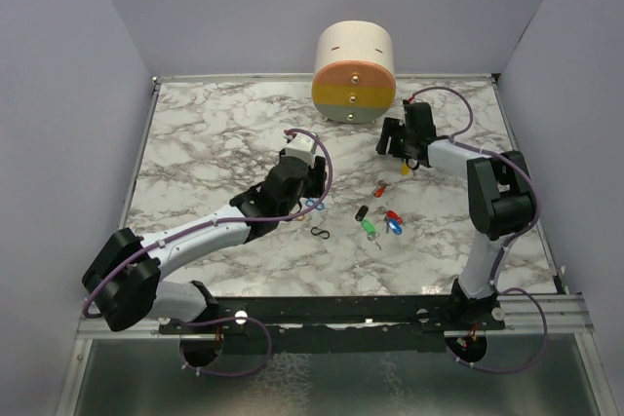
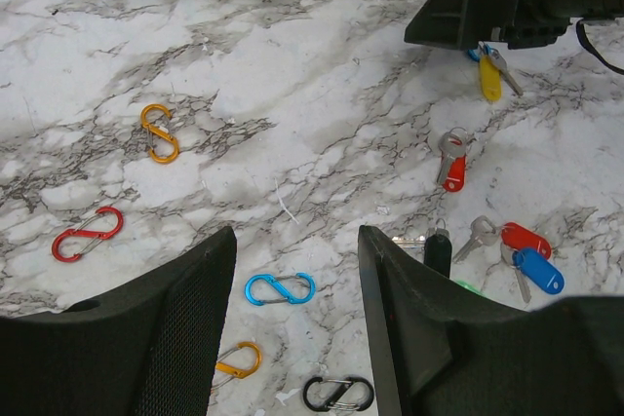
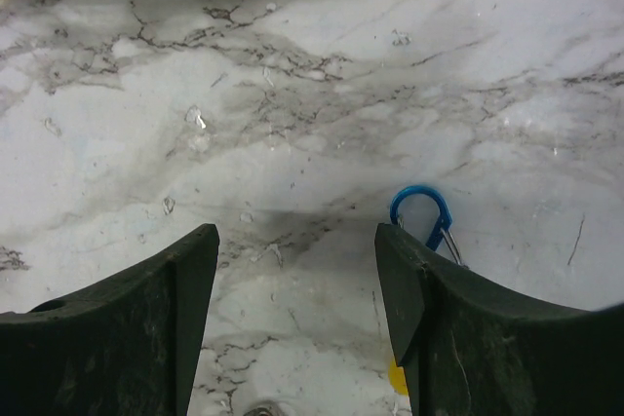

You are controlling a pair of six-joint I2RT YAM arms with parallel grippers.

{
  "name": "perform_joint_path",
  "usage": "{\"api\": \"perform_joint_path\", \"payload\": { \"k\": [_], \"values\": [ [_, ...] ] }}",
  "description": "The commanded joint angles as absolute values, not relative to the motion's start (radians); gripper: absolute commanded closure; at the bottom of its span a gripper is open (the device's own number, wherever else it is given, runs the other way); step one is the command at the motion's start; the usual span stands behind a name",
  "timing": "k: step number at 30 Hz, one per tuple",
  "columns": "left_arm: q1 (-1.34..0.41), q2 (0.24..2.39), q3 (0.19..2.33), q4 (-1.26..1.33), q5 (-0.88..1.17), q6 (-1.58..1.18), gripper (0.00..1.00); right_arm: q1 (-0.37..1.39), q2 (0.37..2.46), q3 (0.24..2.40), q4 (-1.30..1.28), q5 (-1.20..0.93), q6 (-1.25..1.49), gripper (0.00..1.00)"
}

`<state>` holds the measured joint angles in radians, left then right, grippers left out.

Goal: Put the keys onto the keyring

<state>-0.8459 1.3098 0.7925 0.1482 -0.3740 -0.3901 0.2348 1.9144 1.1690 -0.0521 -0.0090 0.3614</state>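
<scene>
Left wrist view: our left gripper (image 2: 297, 241) hangs with fingers apart over a blue S-clip (image 2: 280, 288), with the keys (image 2: 525, 239) off to its right. Closing here would grab only air. Our right gripper (image 3: 294, 238), also spread, has the keyring (image 3: 421, 211) just beside its right finger.

I see marble-patterned tabletop (image 1: 214, 143), pale lilac walls (image 1: 58, 94) on three sides. At far edge, round drum cabinet (image 1: 354, 72): cream top; orange, yellow, greenish drawer fronts with small knobs. In my left wrist view, five S-shaped clips lie flat, all apart: orange clip (image 2: 159, 132) farthest, red clip (image 2: 88, 234) left and nearer, blue clip (image 2: 280, 288), second orange clip (image 2: 237, 361) partly hidden, black clip (image 2: 337, 394) nearest.
</scene>
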Motion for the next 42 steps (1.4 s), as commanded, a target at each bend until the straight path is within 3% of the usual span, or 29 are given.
{"api": "perform_joint_path", "payload": {
  "k": [1,8,34,42],
  "values": [
    [-0.842,1.315,0.802,0.171,-0.352,-0.389,0.45,0.239,1.852,1.117,-0.042,-0.056,0.364,0.34],
    [-0.842,1.305,0.795,0.170,-0.349,-0.393,0.45,0.241,1.829,1.043,-0.049,-0.079,0.394,0.34],
    [-0.841,1.281,0.779,0.172,-0.346,-0.396,0.45,0.230,1.645,0.973,-0.188,0.233,0.394,0.30],
    [-0.842,1.276,0.776,0.168,-0.352,-0.394,0.45,0.232,1.576,0.957,-0.160,0.157,0.373,0.31]
  ]
}}
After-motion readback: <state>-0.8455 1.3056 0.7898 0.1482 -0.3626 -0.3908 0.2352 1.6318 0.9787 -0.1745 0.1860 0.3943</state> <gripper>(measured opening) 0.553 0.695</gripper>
